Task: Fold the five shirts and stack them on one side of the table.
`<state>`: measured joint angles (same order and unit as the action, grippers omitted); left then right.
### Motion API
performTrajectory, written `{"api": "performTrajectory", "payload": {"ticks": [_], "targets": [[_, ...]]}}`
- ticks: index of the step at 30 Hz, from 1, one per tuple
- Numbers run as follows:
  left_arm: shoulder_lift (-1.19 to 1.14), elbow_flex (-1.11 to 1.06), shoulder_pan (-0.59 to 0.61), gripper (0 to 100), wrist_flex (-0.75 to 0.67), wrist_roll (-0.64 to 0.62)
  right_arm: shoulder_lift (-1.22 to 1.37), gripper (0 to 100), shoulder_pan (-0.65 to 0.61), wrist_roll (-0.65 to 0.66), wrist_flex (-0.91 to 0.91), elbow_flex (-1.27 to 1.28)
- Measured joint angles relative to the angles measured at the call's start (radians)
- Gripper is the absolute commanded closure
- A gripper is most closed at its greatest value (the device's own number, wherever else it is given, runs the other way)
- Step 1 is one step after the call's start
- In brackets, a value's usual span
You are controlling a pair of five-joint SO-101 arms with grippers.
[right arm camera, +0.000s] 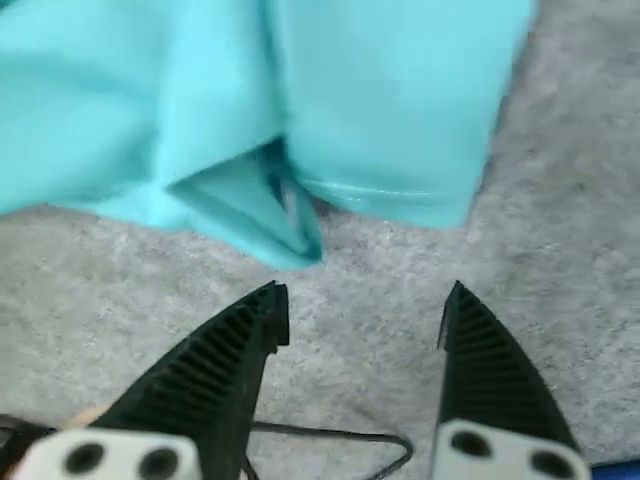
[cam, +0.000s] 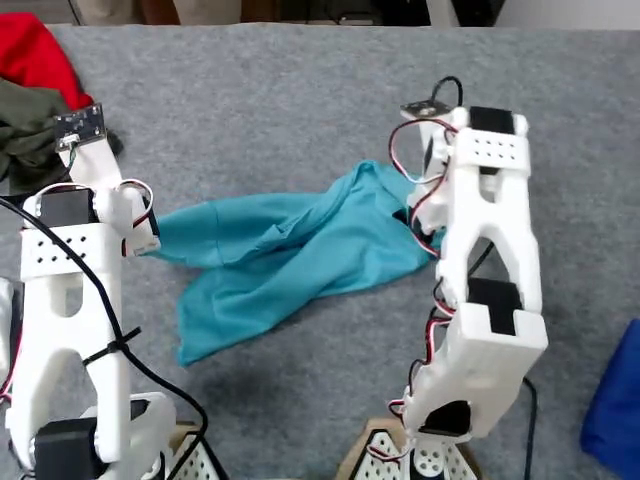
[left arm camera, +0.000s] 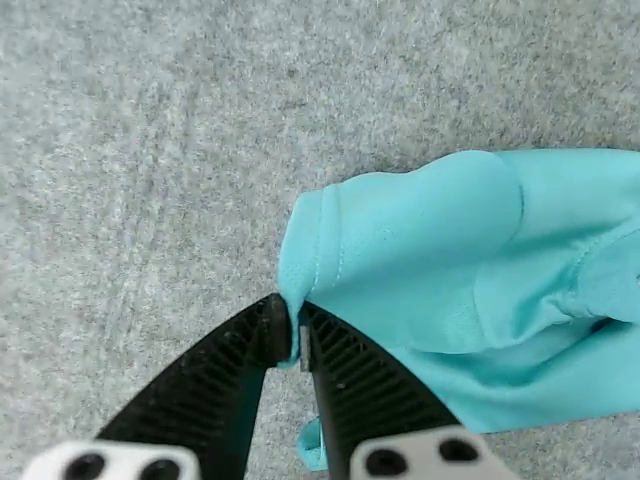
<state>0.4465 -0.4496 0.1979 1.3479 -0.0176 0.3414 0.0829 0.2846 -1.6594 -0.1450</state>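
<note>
A teal shirt lies crumpled and stretched sideways near the middle of the grey worktop, not yet folded. The left arm's fingers are clenched on a small pinch of the shirt's hemmed edge, at the end of the cloth nearest that arm. The pinch sits right at the fingertips, so the hold looks thin. It is probably meant to anchor or draw out that end so the fabric can be spread flat.

The right arm's fingers are spread wide and grasp nothing. They hover over bare worktop just beside the opposite end of the shirt, where a folded flap and a stitched hem lie close in front of them. That stance suits taking a second hold, so that both ends could be pulled apart and the wrinkles taken out before any fold.

A red garment and a dark green garment are heaped together at the far corner on the left arm's side. A blue cloth shows at the edge on the right arm's side. All three lie well apart from the teal shirt. They are likely other shirts waiting their turn, which would put the task near its start.
</note>
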Motion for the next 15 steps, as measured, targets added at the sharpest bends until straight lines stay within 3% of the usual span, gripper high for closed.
{"api": "performTrajectory", "payload": {"ticks": [15], "targets": [[0.0,0.0,0.0,98,0.0,0.0,0.075,84.2,-0.008,0.0,0.299,0.121]]}}
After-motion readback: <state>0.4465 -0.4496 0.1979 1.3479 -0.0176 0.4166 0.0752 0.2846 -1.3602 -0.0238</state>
